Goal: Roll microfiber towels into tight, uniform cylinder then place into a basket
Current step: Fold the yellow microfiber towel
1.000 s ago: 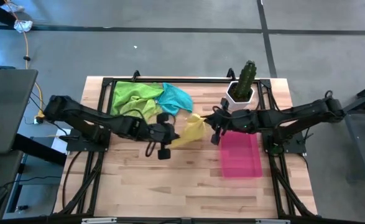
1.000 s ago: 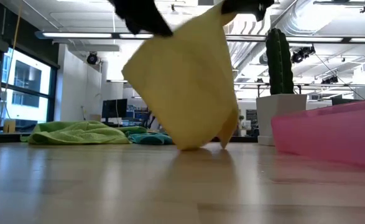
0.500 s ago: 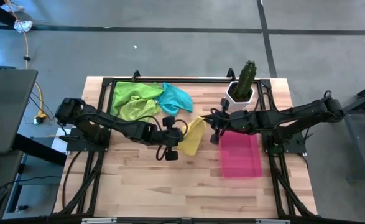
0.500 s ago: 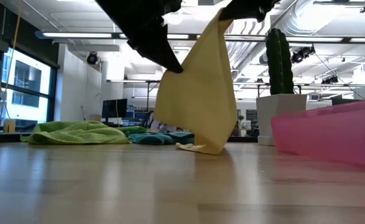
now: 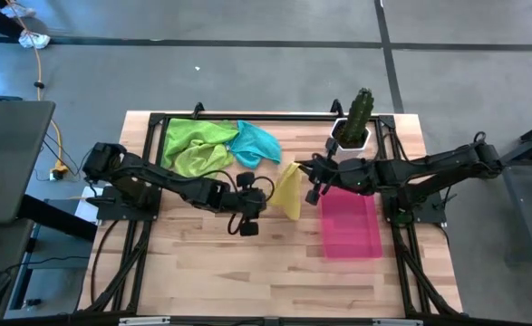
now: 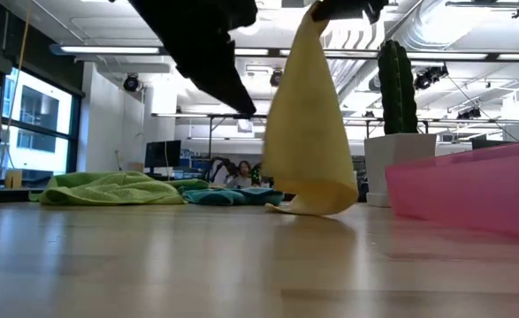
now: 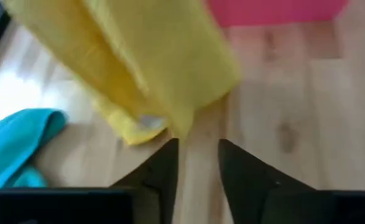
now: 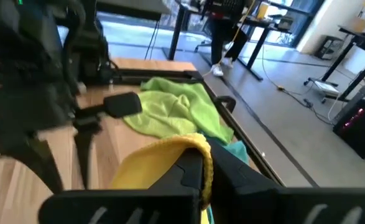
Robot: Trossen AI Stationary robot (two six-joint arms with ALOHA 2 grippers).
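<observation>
Left jaws apart beside yellow towel (image 7: 151, 68)

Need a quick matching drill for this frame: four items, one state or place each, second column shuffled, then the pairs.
Items
1. yellow towel
2. teal towel
3. left pincer
4. pink basket

States
A. fingers parted, holding nothing
B. hanging from the right pincer, lower edge on the table
C. empty, in front of the cactus pot
D. lying beside the lime green towels at the table's far side

Pairs: 1-B, 2-D, 3-A, 4-C
</observation>
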